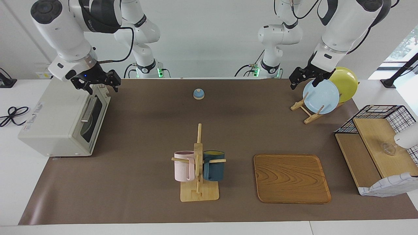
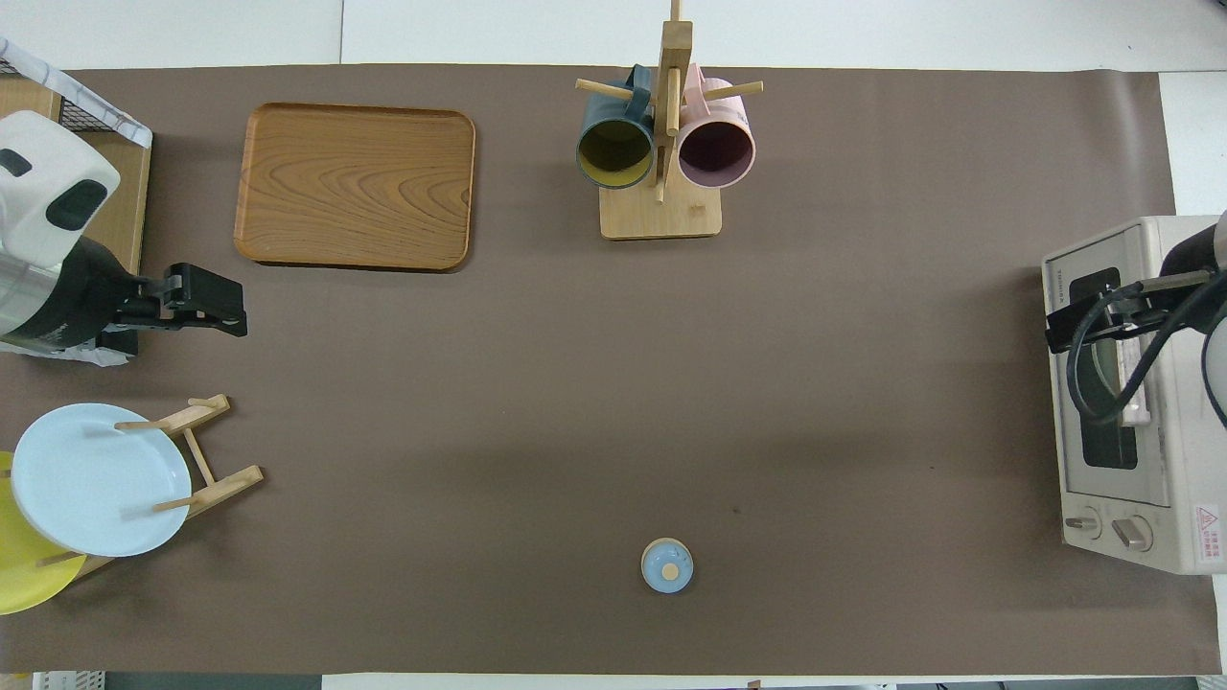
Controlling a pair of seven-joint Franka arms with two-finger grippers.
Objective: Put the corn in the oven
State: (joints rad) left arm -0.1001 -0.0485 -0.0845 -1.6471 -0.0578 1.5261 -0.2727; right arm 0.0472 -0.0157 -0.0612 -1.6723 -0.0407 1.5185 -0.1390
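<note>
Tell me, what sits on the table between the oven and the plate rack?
Only a small blue lid lies between the oven and the plate rack; both views show it.

Matt brown paper-like table cover (image 1: 147, 130). On it, glossy-grained wood tray (image 1: 291, 178); beside tray, pale bare-wood mug rack (image 1: 198, 169) w/ smooth matt mugs (image 1: 184, 165). Oven (image 1: 62, 120): off-white painted casing, dark glass door, metal bar handle.

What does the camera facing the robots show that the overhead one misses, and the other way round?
Only the facing view shows the robots' bases and whole arms, and the oven's bar handle.

Only the overhead view shows the oven's two knobs and looks down into the mugs.

Both show the oven, its door shut, the right gripper open over it, the left gripper open by the plate rack, the wooden tray, mug stand and small blue lid. Neither shows any corn.
</note>
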